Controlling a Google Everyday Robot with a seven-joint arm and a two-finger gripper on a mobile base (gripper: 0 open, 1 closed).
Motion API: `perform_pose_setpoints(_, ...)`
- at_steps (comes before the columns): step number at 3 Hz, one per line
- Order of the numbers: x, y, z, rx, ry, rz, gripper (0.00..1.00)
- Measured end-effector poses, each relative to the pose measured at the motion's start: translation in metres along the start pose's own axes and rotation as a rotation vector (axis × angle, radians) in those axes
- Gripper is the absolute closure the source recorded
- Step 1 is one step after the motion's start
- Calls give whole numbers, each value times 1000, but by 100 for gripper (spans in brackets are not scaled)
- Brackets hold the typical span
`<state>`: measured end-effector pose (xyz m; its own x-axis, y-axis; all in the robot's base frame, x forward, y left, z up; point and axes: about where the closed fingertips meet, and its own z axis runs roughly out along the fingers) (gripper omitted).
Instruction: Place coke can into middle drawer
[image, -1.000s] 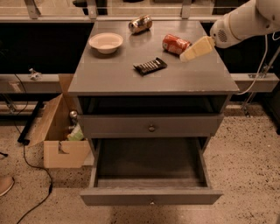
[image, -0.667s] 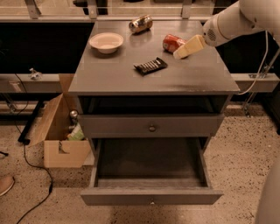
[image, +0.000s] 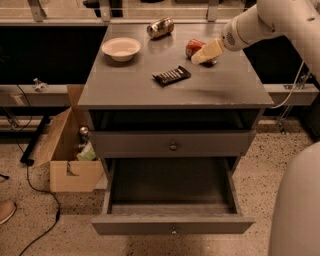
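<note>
One gold can (image: 160, 27), one bowl (image: 121, 48) and one bar (image: 171, 75) sit on the top (image: 125, 87). The gripper (image: 204, 55) is at the coke can (image: 192, 47); its jaws are open.

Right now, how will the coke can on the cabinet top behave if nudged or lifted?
The coke can seems to lie on its side, so a nudge from the gripper, close beside it, would probably roll it. Its smooth rounded wall may slip in a grasp. As a soda can, it likely dents if squeezed hard.

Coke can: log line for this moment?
coke can: on cabinet top, back right | tool: at the can | middle drawer: open, nothing inside
</note>
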<state>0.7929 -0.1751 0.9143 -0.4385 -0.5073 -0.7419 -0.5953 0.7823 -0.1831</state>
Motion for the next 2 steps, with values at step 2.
perform_pose_setpoints(2,-4,-17,53,28,11,17,0)
